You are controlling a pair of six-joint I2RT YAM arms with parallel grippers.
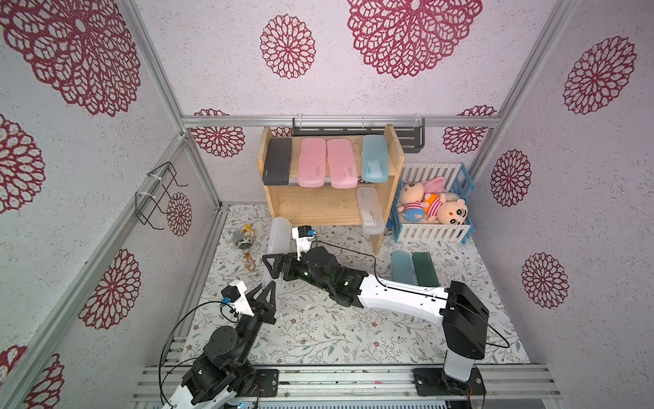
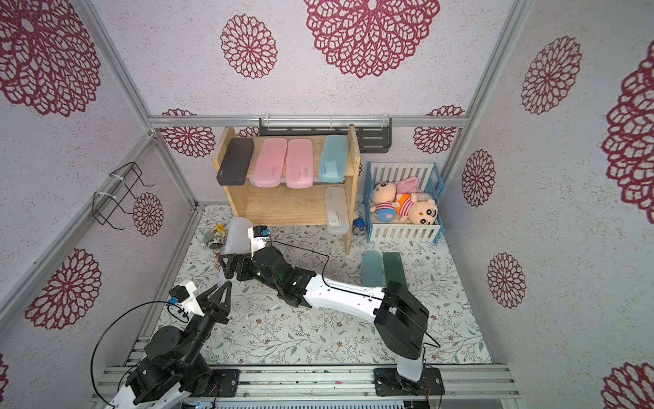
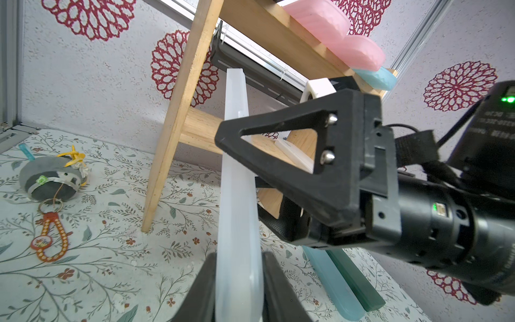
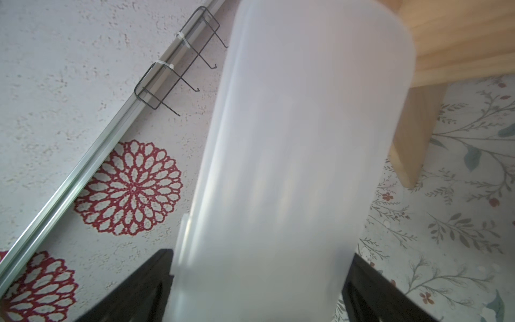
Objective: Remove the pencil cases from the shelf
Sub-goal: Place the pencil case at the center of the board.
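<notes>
Frosted case (image 1: 279,236) lies nearly level, off the shelf (image 1: 318,209) and just beside one of its front legs, held over the mat (image 1: 318,336). Left gripper (image 3: 239,281) is clamped on its near end; right gripper (image 4: 259,284) straddles its broad middle, jaws wide apart, and whether they press on it I cannot tell. Should the left let go too soon, the slick plastic would likely slip and drop near the small grey toy (image 1: 244,240). Five more cases (image 1: 311,163) lie on the shelf; a blue case (image 1: 402,267) and a green case (image 1: 426,269) lie on the mat.
</notes>
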